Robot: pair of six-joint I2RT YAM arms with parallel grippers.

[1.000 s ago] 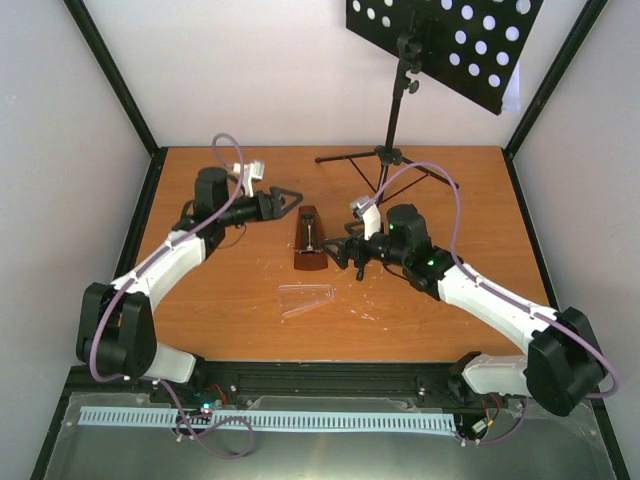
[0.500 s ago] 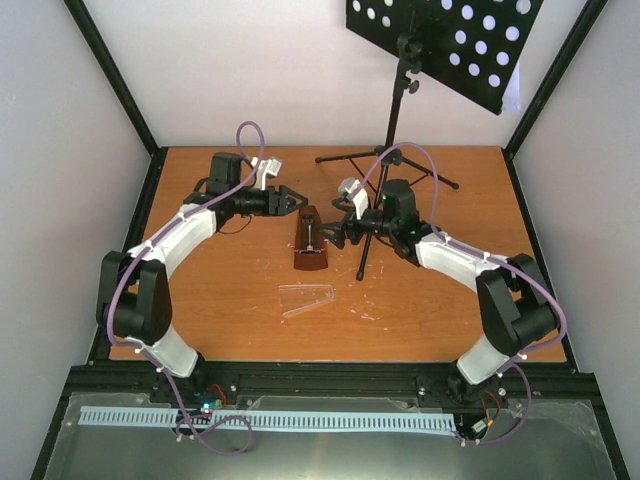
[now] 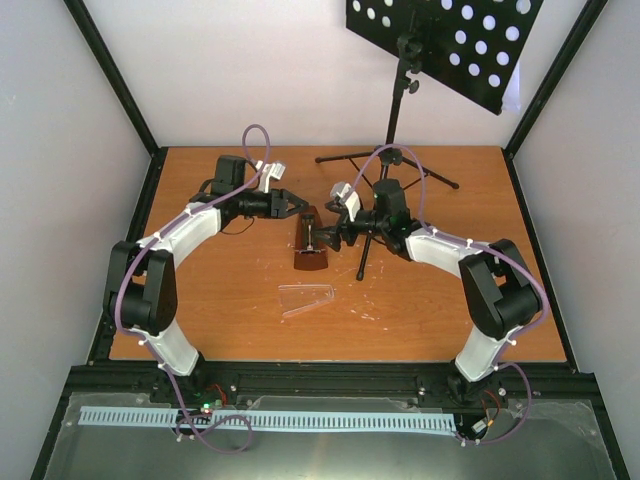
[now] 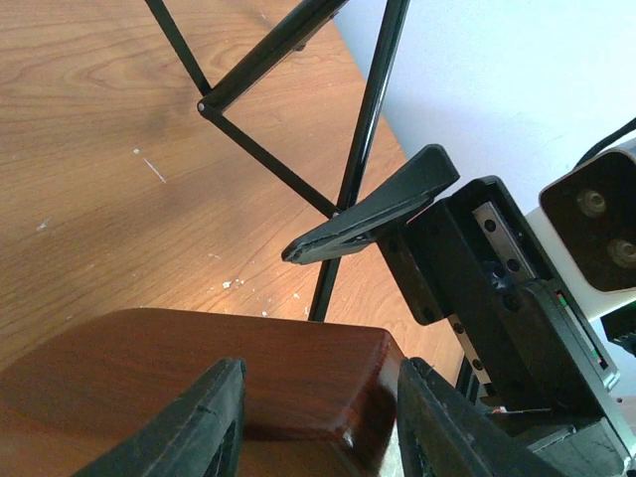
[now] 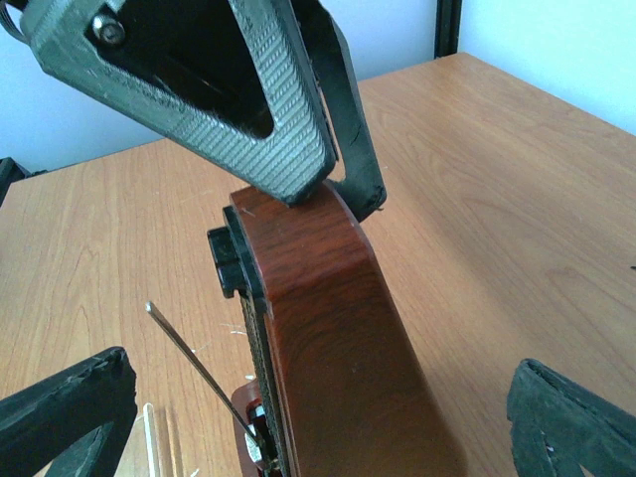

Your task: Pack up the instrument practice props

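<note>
The red-brown wooden metronome [image 3: 310, 245] stands mid-table with its front uncovered and its thin pendulum rod [image 5: 194, 368] leaning out. My left gripper [image 3: 300, 207] comes in from the left and is shut on the metronome's top [image 4: 258, 378], a finger on each side [image 4: 214, 422]. My right gripper [image 3: 332, 236] is open, its jaws spread wide either side of the metronome body [image 5: 338, 328] without touching it. The clear plastic cover [image 3: 305, 297] lies flat nearer the front. The black music stand [image 3: 400, 90] rises at the back right, its perforated desk [image 3: 445, 40] high up.
The stand's tripod legs [image 3: 385, 158] spread over the back of the wooden table [image 3: 230, 320], one leg [image 3: 365, 255] running right beside my right gripper. A sliver of white [image 3: 512, 96] shows behind the desk's lower right corner. Black frame posts border the table.
</note>
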